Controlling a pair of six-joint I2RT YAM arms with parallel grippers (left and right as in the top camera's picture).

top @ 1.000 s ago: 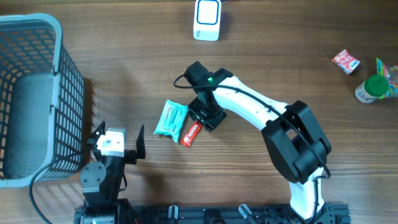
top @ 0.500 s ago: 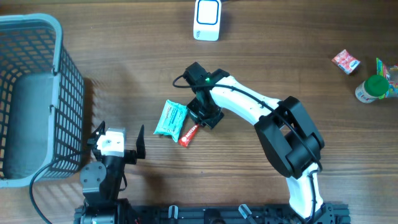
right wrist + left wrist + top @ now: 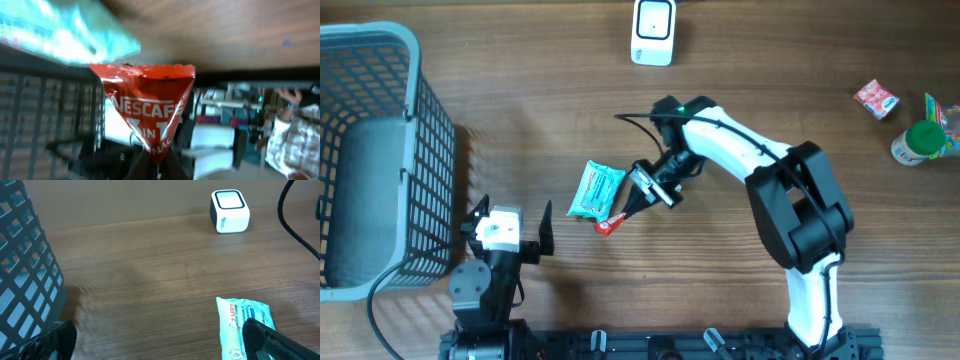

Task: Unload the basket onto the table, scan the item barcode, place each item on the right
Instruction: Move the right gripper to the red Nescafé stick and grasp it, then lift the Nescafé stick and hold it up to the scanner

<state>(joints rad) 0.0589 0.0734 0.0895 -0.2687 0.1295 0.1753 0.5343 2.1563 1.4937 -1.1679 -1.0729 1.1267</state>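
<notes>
Overhead: right gripper (image 3: 630, 207), closed on the red Nescafé sachet (image 3: 608, 224), holds it just beside the teal wipes pack (image 3: 595, 189); left gripper (image 3: 510, 222) gapes wide, empty. Left wrist: scanner (image 3: 229, 211) stands well apart from the pack. Right wrist: sachet pinched at 1 end.

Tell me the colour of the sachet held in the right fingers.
Red plastic sachet with white lettering; clearest in right wrist view.

sachet (image 3: 609, 225) beside wipes pack (image 3: 595, 189), basket (image 3: 432, 150) far left
</notes>
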